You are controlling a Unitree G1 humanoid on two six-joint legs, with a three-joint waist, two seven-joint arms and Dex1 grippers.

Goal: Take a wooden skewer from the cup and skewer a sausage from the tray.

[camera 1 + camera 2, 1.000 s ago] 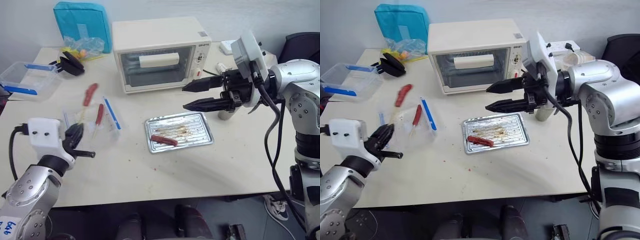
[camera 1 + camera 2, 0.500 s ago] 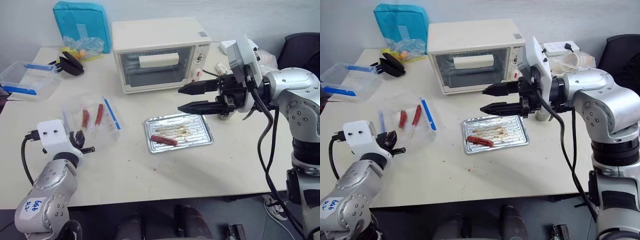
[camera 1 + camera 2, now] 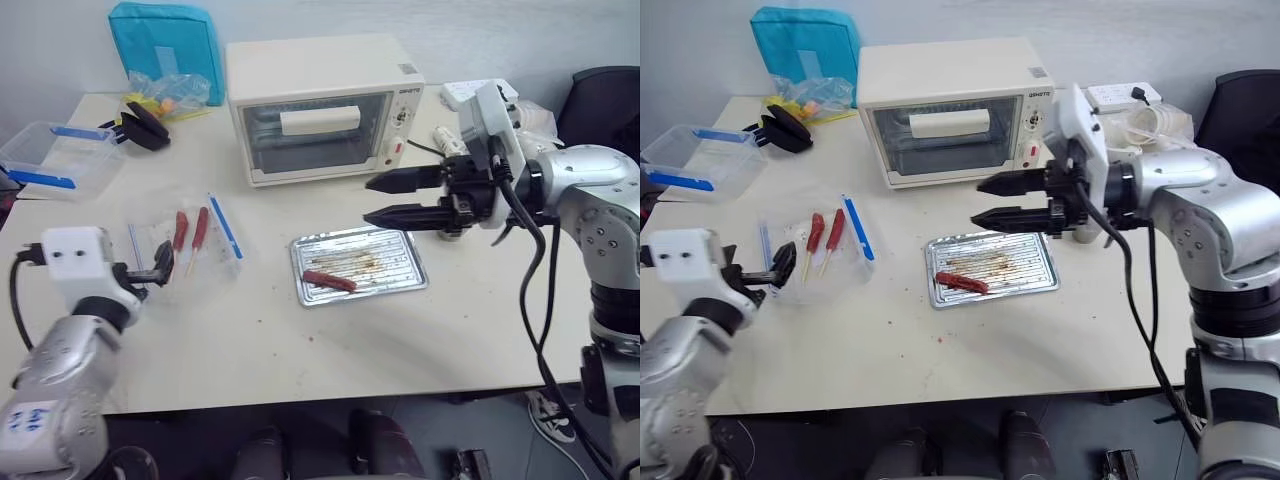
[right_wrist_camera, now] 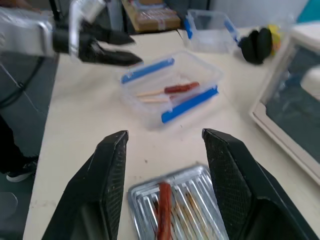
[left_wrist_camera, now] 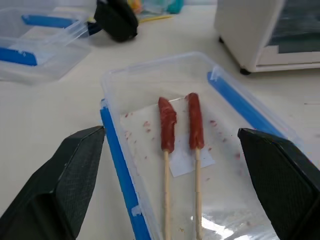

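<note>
Sausage (image 3: 328, 281): thin, reddish-brown, lying alone on the grease-stained tray (image 3: 400, 238).

A pale wall (image 3: 420, 25) stands just behind the cream table (image 3: 300, 340); a dark chair (image 3: 605, 95) sits off the table's far right corner.

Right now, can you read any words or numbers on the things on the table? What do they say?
Toaster oven: a dark brand mark at its front's top right corner, too small to read.
Oven dials: markings too blurred to read.
Nothing else carries readable text.
</note>
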